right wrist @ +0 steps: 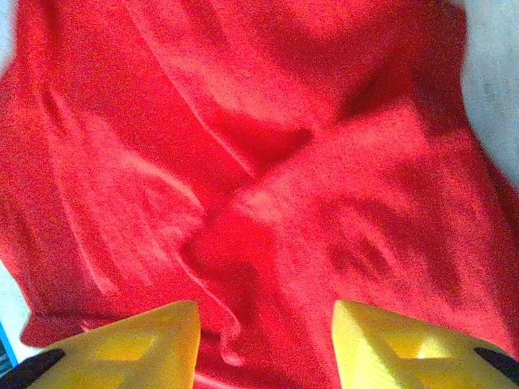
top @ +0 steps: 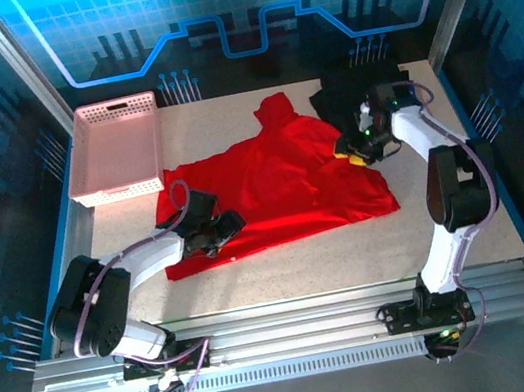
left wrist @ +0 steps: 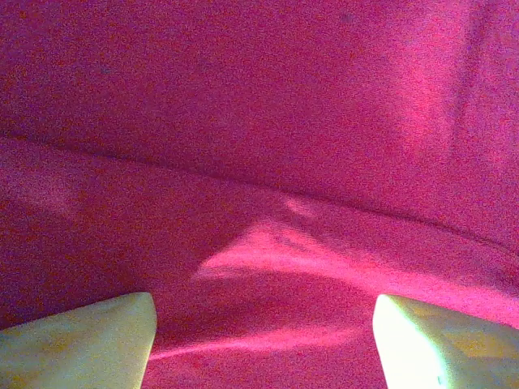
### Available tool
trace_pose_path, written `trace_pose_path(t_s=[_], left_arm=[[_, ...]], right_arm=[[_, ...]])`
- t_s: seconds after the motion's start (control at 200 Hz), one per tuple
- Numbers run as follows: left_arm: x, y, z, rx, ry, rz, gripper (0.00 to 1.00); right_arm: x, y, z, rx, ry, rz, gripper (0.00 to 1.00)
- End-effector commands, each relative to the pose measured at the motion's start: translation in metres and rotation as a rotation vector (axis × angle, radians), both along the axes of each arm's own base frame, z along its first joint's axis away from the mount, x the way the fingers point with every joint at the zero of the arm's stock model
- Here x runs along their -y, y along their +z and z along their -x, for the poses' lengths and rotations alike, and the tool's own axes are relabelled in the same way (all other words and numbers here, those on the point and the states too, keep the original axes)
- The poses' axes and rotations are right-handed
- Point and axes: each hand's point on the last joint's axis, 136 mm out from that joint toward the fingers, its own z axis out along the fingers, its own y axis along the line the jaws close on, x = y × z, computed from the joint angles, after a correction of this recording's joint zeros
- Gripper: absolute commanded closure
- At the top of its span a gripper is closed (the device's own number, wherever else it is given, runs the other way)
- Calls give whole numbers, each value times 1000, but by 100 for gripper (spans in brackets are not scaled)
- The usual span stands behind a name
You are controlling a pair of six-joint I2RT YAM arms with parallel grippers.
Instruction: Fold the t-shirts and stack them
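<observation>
A bright red t-shirt [top: 285,184] lies spread and wrinkled across the middle of the table. A black shirt [top: 345,92] lies bunched at the back right, partly behind the right arm. My left gripper [top: 224,229] hovers low over the red shirt's near left part. In the left wrist view it [left wrist: 263,344] is open, with smooth red cloth [left wrist: 268,162] under the wide gap. My right gripper [top: 351,149] is over the shirt's right edge. Its jaws [right wrist: 266,344] stand apart above creased red cloth [right wrist: 243,203], with a small fold lying between the fingers and not pinched.
A pink perforated basket [top: 118,148] stands at the back left, close to the red shirt's left sleeve. Bare speckled table [top: 334,259] runs along the front. Blue enclosure walls close in both sides and the back.
</observation>
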Motion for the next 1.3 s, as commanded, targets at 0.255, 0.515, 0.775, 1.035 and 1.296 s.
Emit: trace_pose_path(t_s=[0.255,0.515,0.775,1.035,1.296], left_arm=[[-70,-20,21,-217,177,-246,30],[-54,-35,44,-291,132,-245,32],[-38,-41,82,-374,89,-212,32],[-58,-28,121,-413,131,-229,30],[-55,34,88,-225,186,-157,21]], right_arm=[[52,-87,86,-333,-166,194,59],[88,-83,165,-460,-268,352,58],[110,-80,207,-497,-407,351,55],[109,-76,207,-487,-458,326,52],[77,-14,134,-172,-284,252,42]])
